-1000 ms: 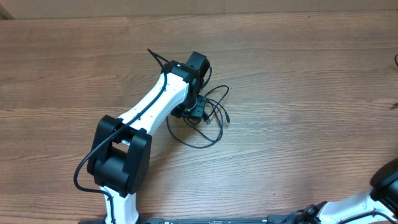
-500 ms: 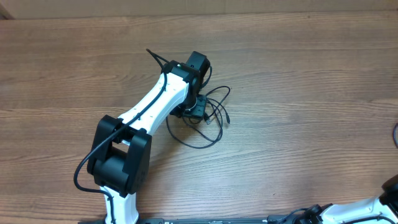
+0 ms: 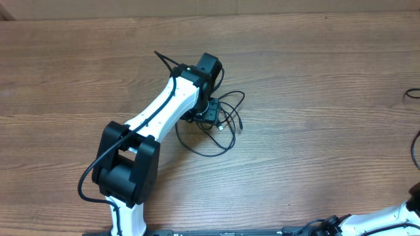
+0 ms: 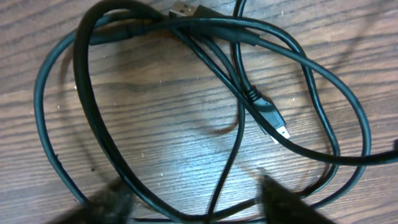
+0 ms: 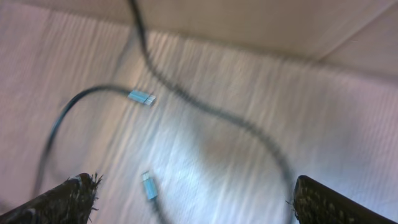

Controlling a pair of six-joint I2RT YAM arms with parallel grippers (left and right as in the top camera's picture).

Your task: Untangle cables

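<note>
A tangle of thin black cables (image 3: 225, 124) lies in loose loops mid-table. My left gripper (image 3: 211, 113) hangs low over its left part. In the left wrist view the loops fill the frame, with a small metal-tipped plug (image 4: 268, 115) and a flat plug (image 4: 183, 9) at the top. My left gripper (image 4: 196, 208) is open, its fingertips (image 4: 106, 205) straddling a few crossing strands. The right wrist view is blurred: a separate cable (image 5: 205, 111) with two metal plug ends (image 5: 142, 98) lies on the wood. My right gripper (image 5: 208, 199) stands wide open above it, holding nothing.
The left arm (image 3: 131, 157) crosses the table from the front left to the middle. Bits of the separate cable (image 3: 412, 94) show at the table's right edge. A pale wall (image 3: 197, 6) runs along the far edge. The right arm's white link (image 3: 387, 216) shows at the bottom right.
The right arm's dark end has slipped out of the overhead view at the lower right. The strand at the right edge has shifted. The left arm has barely moved.
</note>
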